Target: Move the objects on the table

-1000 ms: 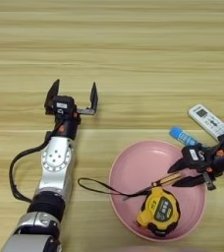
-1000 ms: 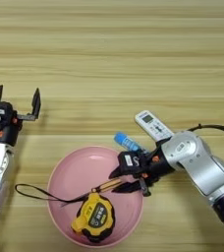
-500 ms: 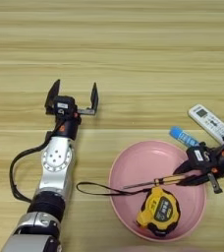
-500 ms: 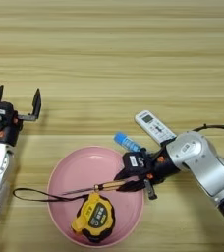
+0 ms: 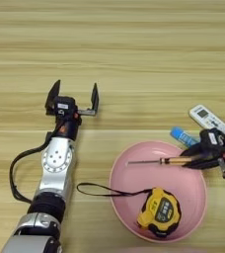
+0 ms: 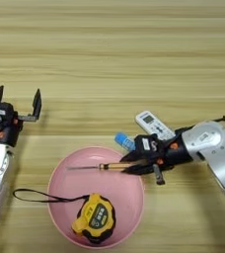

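Observation:
A pink bowl (image 5: 134, 207) stands near the table's front edge. In it lies the yellow-and-black tape measure (image 5: 159, 211), its black cord (image 5: 99, 190) trailing out over the left rim. My right gripper (image 6: 136, 164) is shut on the tan handle of the thin screwdriver (image 6: 102, 167), which is held level over the bowl with its tip pointing left. The small blue tube (image 6: 125, 142) lies just behind the gripper, and the white remote (image 6: 154, 125) lies behind that. My left gripper (image 5: 72, 97) stands open on the table (image 5: 134, 49), left of the bowl, with nothing between its fingers.
My left arm (image 5: 55, 163) runs from the front edge up to its gripper, with a black cable (image 5: 16, 170) looping at its left. My right arm (image 6: 213, 153) comes in from the right edge.
My right gripper has carried the screwdriver up and away from the tape measure, turning it from slanted to level over the bowl. The left arm has not moved.

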Robot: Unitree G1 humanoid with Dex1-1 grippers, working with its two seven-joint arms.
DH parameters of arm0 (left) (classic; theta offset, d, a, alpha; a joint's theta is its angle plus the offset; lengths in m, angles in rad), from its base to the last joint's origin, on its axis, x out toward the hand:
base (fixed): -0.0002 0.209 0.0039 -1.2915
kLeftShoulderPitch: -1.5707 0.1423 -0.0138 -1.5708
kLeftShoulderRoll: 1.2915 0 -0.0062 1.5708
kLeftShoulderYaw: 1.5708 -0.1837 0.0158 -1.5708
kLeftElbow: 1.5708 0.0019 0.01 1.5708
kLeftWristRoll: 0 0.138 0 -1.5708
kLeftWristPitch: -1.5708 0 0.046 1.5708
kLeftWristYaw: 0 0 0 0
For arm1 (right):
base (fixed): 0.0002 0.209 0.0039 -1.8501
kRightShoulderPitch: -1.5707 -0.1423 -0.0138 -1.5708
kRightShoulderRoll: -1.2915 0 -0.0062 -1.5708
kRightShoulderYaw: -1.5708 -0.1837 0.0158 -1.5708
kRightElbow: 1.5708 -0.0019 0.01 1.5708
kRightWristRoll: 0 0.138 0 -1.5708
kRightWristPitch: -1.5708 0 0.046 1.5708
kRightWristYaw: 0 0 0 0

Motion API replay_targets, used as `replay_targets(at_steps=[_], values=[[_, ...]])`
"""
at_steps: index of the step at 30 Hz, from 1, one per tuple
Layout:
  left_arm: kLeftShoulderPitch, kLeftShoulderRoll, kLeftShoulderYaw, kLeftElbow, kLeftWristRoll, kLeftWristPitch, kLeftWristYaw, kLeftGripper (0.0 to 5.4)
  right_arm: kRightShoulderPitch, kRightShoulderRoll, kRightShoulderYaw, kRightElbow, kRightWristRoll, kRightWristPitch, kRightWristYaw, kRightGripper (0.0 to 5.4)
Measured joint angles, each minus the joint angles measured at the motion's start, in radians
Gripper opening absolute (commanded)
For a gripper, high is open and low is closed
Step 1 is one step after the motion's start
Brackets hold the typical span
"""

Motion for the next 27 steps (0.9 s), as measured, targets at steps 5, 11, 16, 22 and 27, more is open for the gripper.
replay_targets(at_steps=[5,11,16,22,27], values=[[0.000,0.000,0.000,0.001,0.000,0.000,-0.001,5.40,-0.014,-0.024,-0.064,0.004,0.018,0.002,-0.007,0.90],[-0.001,0.000,0.000,0.004,0.000,0.000,0.000,5.40,-0.046,-0.050,-0.113,0.092,-0.004,0.001,-0.054,0.90],[-0.002,0.000,0.000,0.010,0.002,0.000,-0.001,5.40,-0.064,-0.072,-0.116,0.203,-0.082,0.016,-0.129,0.90],[-0.003,0.000,-0.001,0.012,0.008,0.000,0.000,5.40,-0.069,-0.056,-0.123,0.250,-0.088,0.081,-0.194,0.90],[-0.005,-0.001,-0.001,0.014,0.011,0.000,0.000,5.40,0.021,-0.001,-0.152,0.188,-0.054,0.154,-0.270,0.90]])
